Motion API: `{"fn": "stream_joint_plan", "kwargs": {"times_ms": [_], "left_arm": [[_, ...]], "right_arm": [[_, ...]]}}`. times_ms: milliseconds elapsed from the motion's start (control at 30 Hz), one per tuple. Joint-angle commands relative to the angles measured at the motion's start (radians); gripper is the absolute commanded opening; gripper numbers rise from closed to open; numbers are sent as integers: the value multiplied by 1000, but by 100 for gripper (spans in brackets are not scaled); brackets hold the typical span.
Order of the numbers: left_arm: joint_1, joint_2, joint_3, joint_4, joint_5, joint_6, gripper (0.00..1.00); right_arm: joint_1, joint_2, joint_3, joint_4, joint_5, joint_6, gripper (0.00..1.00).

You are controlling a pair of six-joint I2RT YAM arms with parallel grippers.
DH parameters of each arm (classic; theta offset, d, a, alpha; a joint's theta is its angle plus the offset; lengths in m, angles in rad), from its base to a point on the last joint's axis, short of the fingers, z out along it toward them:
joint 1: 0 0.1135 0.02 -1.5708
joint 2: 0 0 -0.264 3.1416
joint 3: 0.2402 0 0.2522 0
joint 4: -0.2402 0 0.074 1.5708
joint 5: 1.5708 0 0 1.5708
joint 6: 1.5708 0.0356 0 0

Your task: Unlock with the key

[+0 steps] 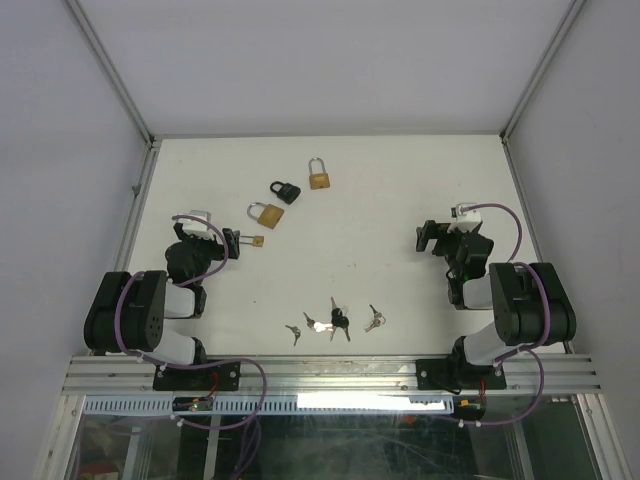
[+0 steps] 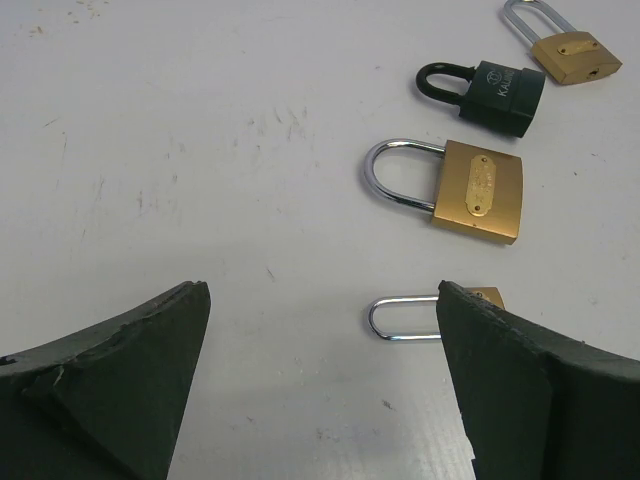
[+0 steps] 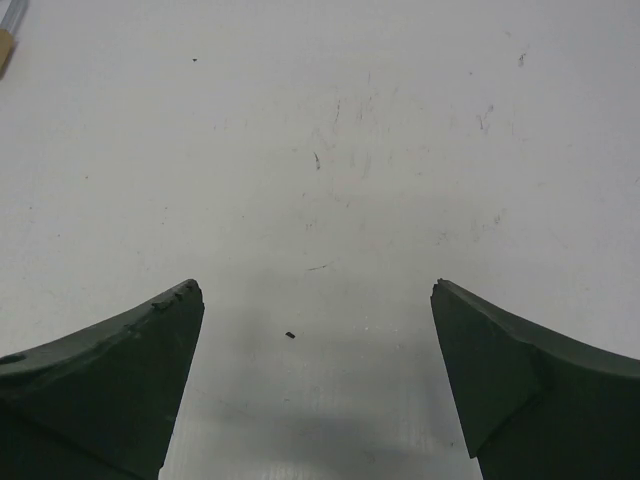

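Several padlocks lie on the white table [image 1: 400, 190]: a brass one [image 1: 319, 176] farthest back, a black one [image 1: 285, 191], a larger brass one [image 1: 265, 214] and a small brass one [image 1: 252, 241]. Several keys [image 1: 339, 319] lie near the front middle. My left gripper [image 1: 236, 243] is open and empty, just left of the small padlock. In the left wrist view the small padlock's shackle [image 2: 405, 318] shows beside my right finger [image 2: 520, 380], which hides its body. The larger brass [image 2: 480, 188], black [image 2: 495, 92] and far brass [image 2: 575, 55] padlocks lie beyond. My right gripper [image 1: 428, 238] is open and empty over bare table [image 3: 320, 150].
White walls with metal posts enclose the table on the left, back and right. An aluminium rail [image 1: 330, 370] runs along the near edge by the arm bases. The keys lie between the two arms, some way from both grippers.
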Motion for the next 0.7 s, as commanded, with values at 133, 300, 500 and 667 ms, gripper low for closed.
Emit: {"fn": "stream_joint_plan", "kwargs": {"times_ms": [133,300,500,667], "left_arm": [[2,3,14,79,15,11,99],[2,2,14,79,15,11,99],[2,1,12,86,17,11,99],[3,-174,145,-277,161,63,99]], "right_arm": [[6,-2,25,46,-8,-15,100],[6,-3,26,47,-8,-15,100],[6,-3,28,47,-6,-11,100],[-13,-126,211,-380,90,48,100]]}}
